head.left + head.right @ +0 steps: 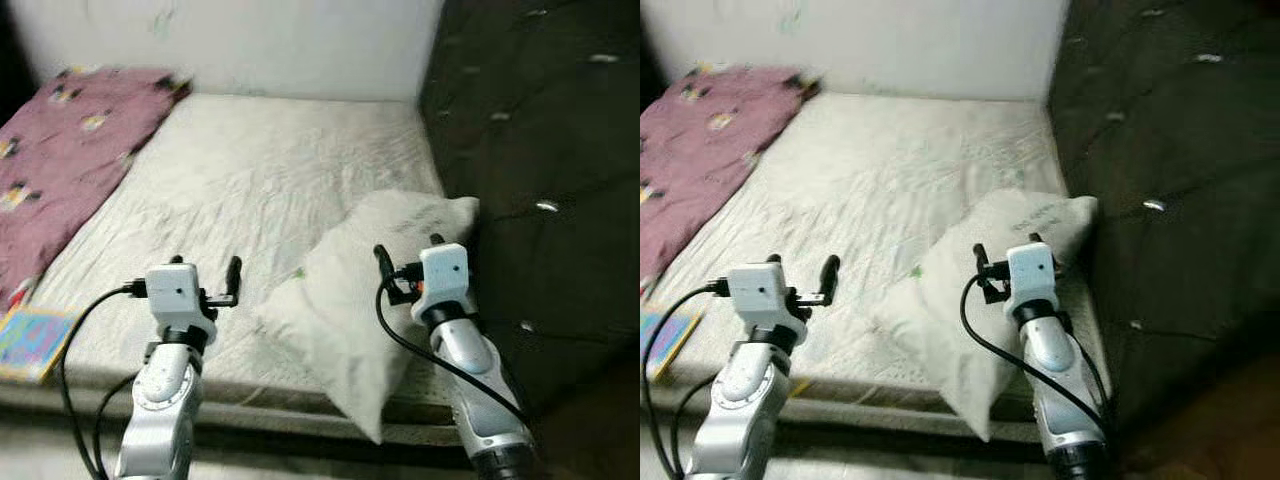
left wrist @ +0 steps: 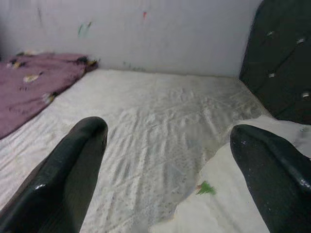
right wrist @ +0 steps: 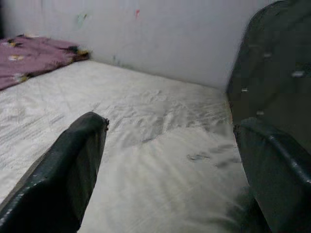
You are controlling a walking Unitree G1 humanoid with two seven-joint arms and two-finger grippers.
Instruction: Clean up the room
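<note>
A white pillow (image 1: 360,290) lies at the bed's near right corner, leaning toward the dark tufted headboard (image 1: 540,150). My right gripper (image 1: 408,252) stands open right above the pillow (image 3: 170,184), its fingers (image 3: 63,179) wide apart with nothing between them. My left gripper (image 1: 205,272) is open over the white mattress (image 1: 250,170), just left of the pillow's edge (image 2: 233,204). A pink patterned blanket (image 1: 70,140) covers the bed's far left side.
A colourful book (image 1: 30,340) lies at the mattress's near left edge. A white wall (image 1: 240,40) runs behind the bed. The headboard closes off the right side. The bed's front edge is directly below both arms.
</note>
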